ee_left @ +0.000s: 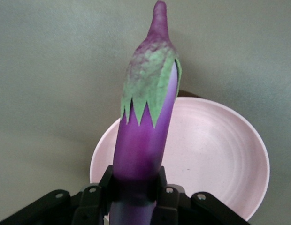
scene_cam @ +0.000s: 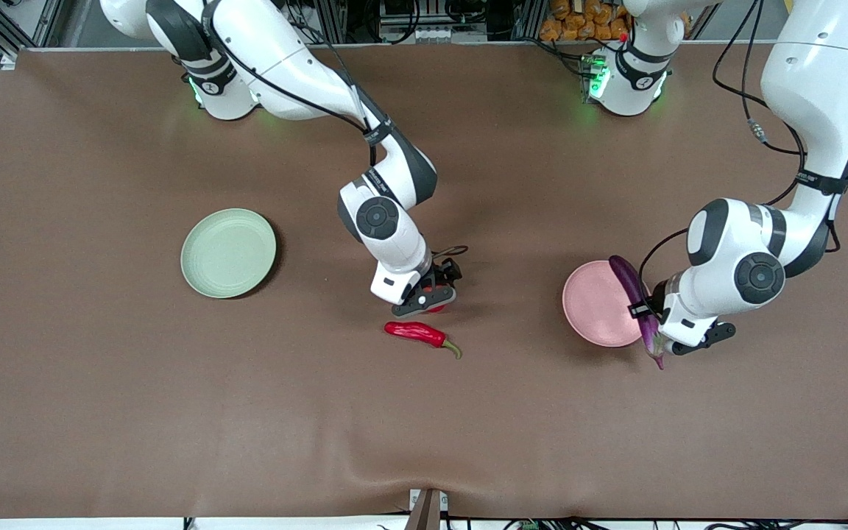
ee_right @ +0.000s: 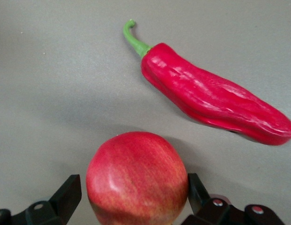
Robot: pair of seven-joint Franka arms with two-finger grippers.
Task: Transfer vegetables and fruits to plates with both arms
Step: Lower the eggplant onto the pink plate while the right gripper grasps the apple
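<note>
My left gripper (scene_cam: pixel 643 310) is shut on the long purple eggplant (scene_cam: pixel 626 283). It holds it over the rim of the pink plate (scene_cam: pixel 593 302), at the side toward the left arm's end of the table. In the left wrist view the gripper (ee_left: pixel 135 182) clamps the eggplant (ee_left: pixel 141 136) above the plate (ee_left: pixel 216 154), green-capped stem end pointing away. My right gripper (scene_cam: pixel 433 300) is down at the table, open. Its fingers (ee_right: pixel 70 190) stand either side of a round red fruit with yellowish streaks (ee_right: pixel 136 173). The red chili (scene_cam: pixel 418 333) lies just nearer the front camera; it also shows in the right wrist view (ee_right: pixel 216 103).
The pale green plate (scene_cam: pixel 227 252) sits toward the right arm's end of the table, with nothing on it. No second round fruit shows in any view. The brown table cloth (scene_cam: pixel 174 412) is bare around the plates.
</note>
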